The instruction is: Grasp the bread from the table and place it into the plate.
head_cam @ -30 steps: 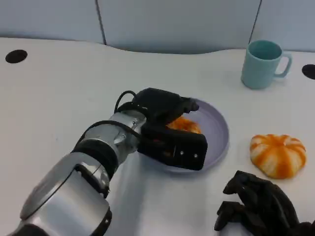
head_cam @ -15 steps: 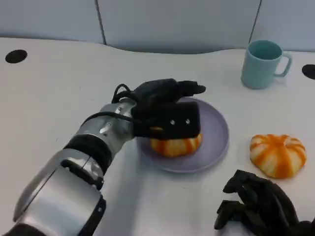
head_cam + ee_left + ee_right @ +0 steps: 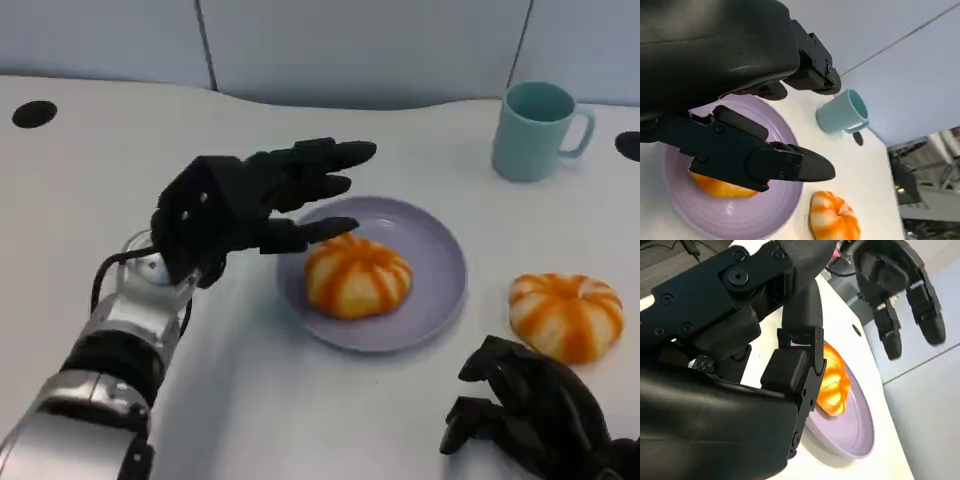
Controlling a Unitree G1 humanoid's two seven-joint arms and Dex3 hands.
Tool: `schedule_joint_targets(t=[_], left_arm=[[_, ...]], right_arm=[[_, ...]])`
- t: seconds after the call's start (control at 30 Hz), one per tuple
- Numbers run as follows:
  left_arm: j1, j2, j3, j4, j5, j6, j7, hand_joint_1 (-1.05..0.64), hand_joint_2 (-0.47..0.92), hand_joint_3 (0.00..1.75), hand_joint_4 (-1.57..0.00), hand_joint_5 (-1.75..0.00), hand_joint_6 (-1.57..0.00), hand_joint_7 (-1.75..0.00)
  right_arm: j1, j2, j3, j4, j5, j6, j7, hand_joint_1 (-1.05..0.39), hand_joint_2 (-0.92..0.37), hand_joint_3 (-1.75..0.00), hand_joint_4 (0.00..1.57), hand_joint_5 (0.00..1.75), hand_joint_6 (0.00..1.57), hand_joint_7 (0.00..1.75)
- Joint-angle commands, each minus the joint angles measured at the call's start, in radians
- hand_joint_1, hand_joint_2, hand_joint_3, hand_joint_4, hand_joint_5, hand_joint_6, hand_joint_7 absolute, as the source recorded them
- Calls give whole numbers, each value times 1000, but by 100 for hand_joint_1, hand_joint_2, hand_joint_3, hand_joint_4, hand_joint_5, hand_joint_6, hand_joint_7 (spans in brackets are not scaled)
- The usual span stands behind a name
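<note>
No writing, label, brand or number can be read anywhere. The mug, plate and worktop are plain.

Right hand cut by frame edge — fingers nearly closed, holding nothing.

Bread: round bun, orange with pale stripes running out from its centre, lying flat in the plate, toward the plate's left side and touching its floor. Plate: shallow, round, lavender, upright on the white bench, about mid-bench and nearer the back edge than the front.
</note>
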Motion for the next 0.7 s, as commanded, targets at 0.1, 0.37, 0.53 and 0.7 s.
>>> schedule_joint_targets(t=[0.1,0.37,0.53,0.7], left_arm=[[166,-18,81,-193,-137,39,-14,-42,92,21,-48,-65,-66,-13],[400,-74,158,-560,-358,312,-11,-36,92,27,-58,-102,-80,-25],[491,-75,205,-724,-491,507,-12,-34,92,24,-65,-108,-86,-32],[594,-76,243,-871,-563,630,27,-29,92,22,-71,-107,-91,-36]], right_arm=[[-6,-20,-15,12,7,-4,10,-87,-72,0,143,84,128,79],[-8,-23,-20,-2,4,11,-7,-87,-72,0,146,83,128,79],[-11,-27,-19,0,1,7,-5,-88,-72,0,146,81,129,79],[-17,-28,-22,6,4,6,-1,-89,-72,0,147,80,129,79]])
